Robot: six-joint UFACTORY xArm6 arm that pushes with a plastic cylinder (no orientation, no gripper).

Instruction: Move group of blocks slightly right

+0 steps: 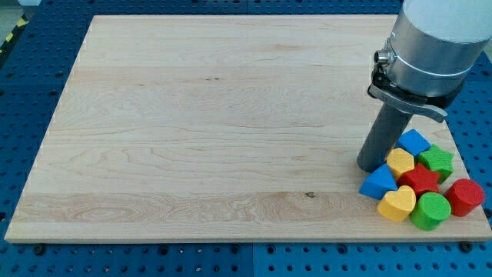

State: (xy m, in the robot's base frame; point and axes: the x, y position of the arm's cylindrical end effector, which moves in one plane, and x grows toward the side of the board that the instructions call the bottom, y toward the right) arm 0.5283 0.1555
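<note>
A tight group of blocks sits at the wooden board's [192,115] bottom right corner. It holds a blue cube [413,141], a green star [437,161], a yellow hexagon-like block [400,162], a red star [420,180], a blue triangular block [378,183], a yellow heart [397,205], a green cylinder [430,211] and a red cylinder [464,196]. My tip [372,166] rests on the board at the group's left side, right beside the yellow hexagon-like block and just above the blue triangular block.
The board's right and bottom edges run close to the group; the red cylinder sits at the right edge. A blue perforated table [31,92] surrounds the board. The arm's grey body [434,42] hangs over the top right.
</note>
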